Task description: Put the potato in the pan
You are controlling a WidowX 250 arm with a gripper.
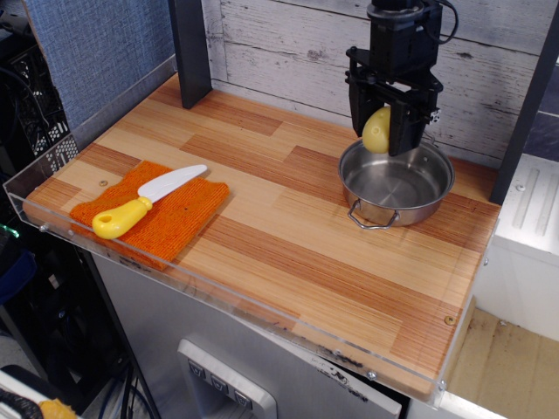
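My black gripper (385, 131) is shut on the potato (376, 131), a small pale-yellow oval lump held between the fingers. It hangs in the air over the far left part of the pan (397, 185), a round shiny steel pot with wire loop handles at the back right of the wooden table. The inside of the pan shows only bare metal. The potato sits above the pan's rim and does not touch it.
A yellow-handled white toy knife (144, 202) lies on an orange cloth (153, 214) at the front left. A dark post (190, 48) stands at the back left. A clear plastic rim (218, 292) runs along the table's front edge.
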